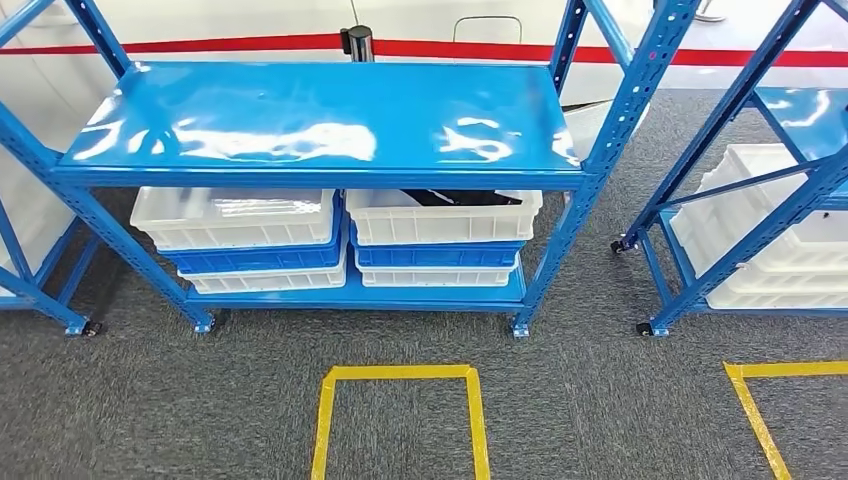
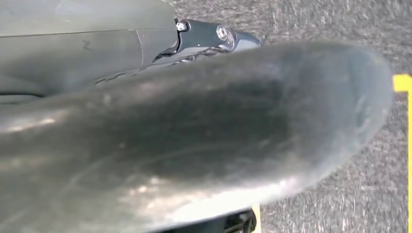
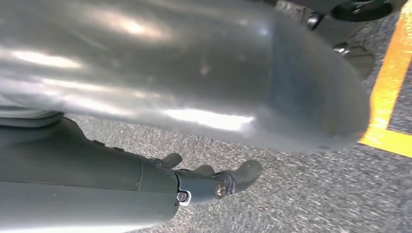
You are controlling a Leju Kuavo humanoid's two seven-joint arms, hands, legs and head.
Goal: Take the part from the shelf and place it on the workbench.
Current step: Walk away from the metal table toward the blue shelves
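While both hands' (image 2: 194,145) (image 3: 194,73) grasp unclear, dark part (image 1: 462,198) inside upper-right white bin (image 1: 445,218).

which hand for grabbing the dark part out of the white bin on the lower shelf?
Right, probably. The dark flat part lies in the white plastic bin in the right-hand stack, beyond the yellow floor square. Both the left hand and right hand hang over carpet holding nothing.

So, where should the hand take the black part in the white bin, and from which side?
Judging from the head view, grip the black part at its near end, from the front. The shelf board above leaves only a low gap over the white bin, so reach in flat.
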